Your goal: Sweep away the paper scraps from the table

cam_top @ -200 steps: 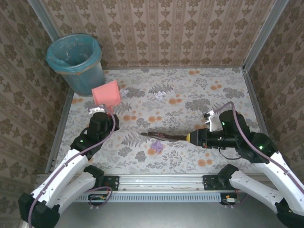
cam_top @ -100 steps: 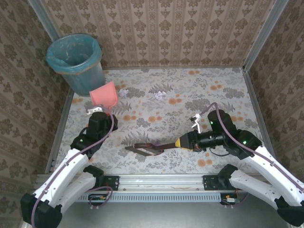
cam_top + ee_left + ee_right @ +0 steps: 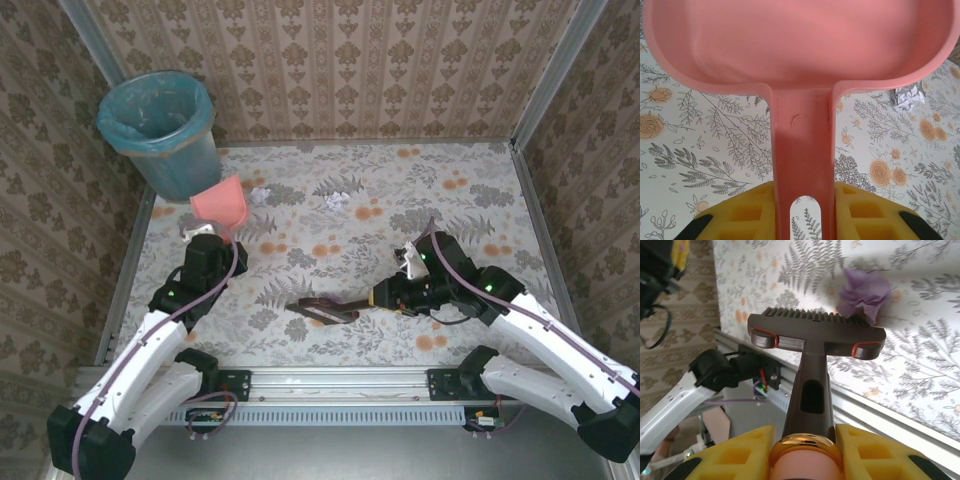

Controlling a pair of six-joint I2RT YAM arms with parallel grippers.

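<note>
Over the whitish, fern-printed bench [image 3: 450, 190], seen from the top, my left fingers [image 3: 208, 233] are clamped on the handle of a pink plastic dustpan [image 3: 222, 203]. Its pan reaches out ahead of them toward the teal plastic bin [image 3: 160, 125] in the far left corner. A small white crumpled paper scrap [image 3: 260, 195] lies just right of the pan, and a second pale scrap [image 3: 337, 200] is further right. My right fingers [image 3: 385, 297] are closed around a dark brown hand brush [image 3: 318, 310]. Its long axis runs leftward from them, close to the near edge, well apart from the dustpan.

From my left wrist, the yellow pads of my left fingers sit tight against both sides of the dustpan's handle. The pan spreads wide ahead of them, and the white crumpled paper scrap rests on the cloth ahead and to the right, beside the pan's rim.

From my right wrist, my right fingers grip the brush handle, with the head crosswise straight ahead. A lilac crumpled paper wad [image 3: 865, 292] lies just beyond the bristle edge, toward the head's right end, touching it or nearly so. My right arm is much the nearer to this wad. I judge the coming stroke must push along the handle's line, driving the wad toward the distant pan.
</note>
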